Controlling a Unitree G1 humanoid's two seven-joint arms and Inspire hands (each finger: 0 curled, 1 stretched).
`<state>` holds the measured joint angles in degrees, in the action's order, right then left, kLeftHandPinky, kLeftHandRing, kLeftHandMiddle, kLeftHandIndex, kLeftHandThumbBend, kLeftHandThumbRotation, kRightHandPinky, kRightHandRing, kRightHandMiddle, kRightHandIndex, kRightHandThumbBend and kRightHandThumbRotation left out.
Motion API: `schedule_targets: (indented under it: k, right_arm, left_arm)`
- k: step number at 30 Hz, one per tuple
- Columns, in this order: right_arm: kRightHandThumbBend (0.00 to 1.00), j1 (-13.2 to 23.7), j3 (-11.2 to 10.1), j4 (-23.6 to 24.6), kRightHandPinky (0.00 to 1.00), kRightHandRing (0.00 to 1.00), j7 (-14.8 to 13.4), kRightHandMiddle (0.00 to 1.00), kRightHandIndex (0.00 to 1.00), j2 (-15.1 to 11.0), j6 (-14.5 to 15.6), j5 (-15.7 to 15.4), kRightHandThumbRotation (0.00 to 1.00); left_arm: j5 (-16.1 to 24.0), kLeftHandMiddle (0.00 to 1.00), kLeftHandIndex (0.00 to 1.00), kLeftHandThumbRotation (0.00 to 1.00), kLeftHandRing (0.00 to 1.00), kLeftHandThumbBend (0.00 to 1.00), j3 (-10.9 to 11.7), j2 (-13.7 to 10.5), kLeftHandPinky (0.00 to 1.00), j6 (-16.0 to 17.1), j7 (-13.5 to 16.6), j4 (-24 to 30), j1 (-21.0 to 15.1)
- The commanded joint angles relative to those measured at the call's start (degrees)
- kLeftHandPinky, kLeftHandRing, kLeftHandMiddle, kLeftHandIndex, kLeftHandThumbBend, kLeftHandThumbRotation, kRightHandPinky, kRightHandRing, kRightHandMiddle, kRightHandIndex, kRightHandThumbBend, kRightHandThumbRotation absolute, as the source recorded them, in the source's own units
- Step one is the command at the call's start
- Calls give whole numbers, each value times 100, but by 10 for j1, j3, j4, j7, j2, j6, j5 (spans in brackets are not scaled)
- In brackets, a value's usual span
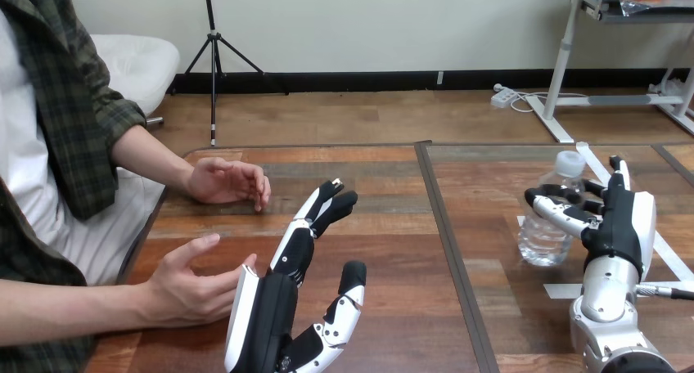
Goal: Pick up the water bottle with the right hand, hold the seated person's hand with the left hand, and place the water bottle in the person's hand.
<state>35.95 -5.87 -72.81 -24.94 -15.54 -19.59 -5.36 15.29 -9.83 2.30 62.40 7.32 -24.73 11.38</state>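
Water bottle (547,230) is stood upright on table (385,185), R hand (624,226) set against it for pickup; grip cannot be told; L hand (274,307) is spread wide beside person's near hand (184,287), prob. ready for clasping.

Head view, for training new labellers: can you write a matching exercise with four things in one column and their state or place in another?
1. water bottle
2. left hand
3. right hand
4. person's farther hand

A. open, fingers straight
B. empty, at the left side of the table
C. fingers curled round the water bottle
D. upright on the table, at the right

Pairs: 1-D, 2-A, 3-C, 4-B
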Motion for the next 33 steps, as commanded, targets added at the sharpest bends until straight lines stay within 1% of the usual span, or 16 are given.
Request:
schedule_targets:
  k: [1,2,5,10,14,17,20,23,24,26,32,33]
  right_arm:
    - [67,58,-9,6,48,57,-1,70,96,6,-2,6,0]
    - [67,58,-10,6,47,56,-2,69,96,6,-2,6,0]
    - [68,58,-10,5,46,55,2,67,95,6,-3,6,0]
    - [67,60,-12,3,47,57,10,71,96,6,2,7,0]
    - [67,62,-11,3,47,58,10,73,96,6,15,5,0]
    - [67,62,-14,3,45,56,13,73,96,7,10,8,0]
    - [67,64,-7,1,46,57,8,76,96,4,21,-2,0]
    - [67,65,-10,1,47,59,9,78,95,6,22,2,0]
    - [67,65,-8,1,47,59,7,78,95,5,22,-1,0]
    - [67,64,-5,0,46,57,5,76,94,4,22,-5,0]
    - [69,65,-10,0,44,54,5,71,93,7,19,-1,0]
    - [69,65,-7,-1,43,54,2,71,93,7,22,-4,0]
  left_arm:
    - [3,85,90,27,85,16,6,3,100,5,5,28,-13]
    - [4,85,90,27,85,16,6,3,100,3,5,30,-12]
    - [-7,85,90,27,85,16,2,2,100,8,1,23,-15]
    - [-14,84,90,27,85,16,-1,2,100,8,-3,23,-16]
    - [-18,84,90,27,85,17,-2,2,100,7,-5,25,-13]
    - [-10,84,89,27,85,17,2,1,100,6,-1,26,-12]
    - [-8,83,89,27,85,18,2,4,100,4,1,29,-9]
    - [-13,83,88,27,85,18,0,2,100,2,-2,29,-9]
    - [-9,83,88,27,85,18,2,2,100,6,0,26,-10]
    - [-2,83,88,27,85,17,5,3,100,11,4,24,-10]
    - [-3,82,88,27,84,17,4,3,100,1,4,32,-6]
    - [-2,82,88,27,84,17,4,3,100,2,4,32,-5]
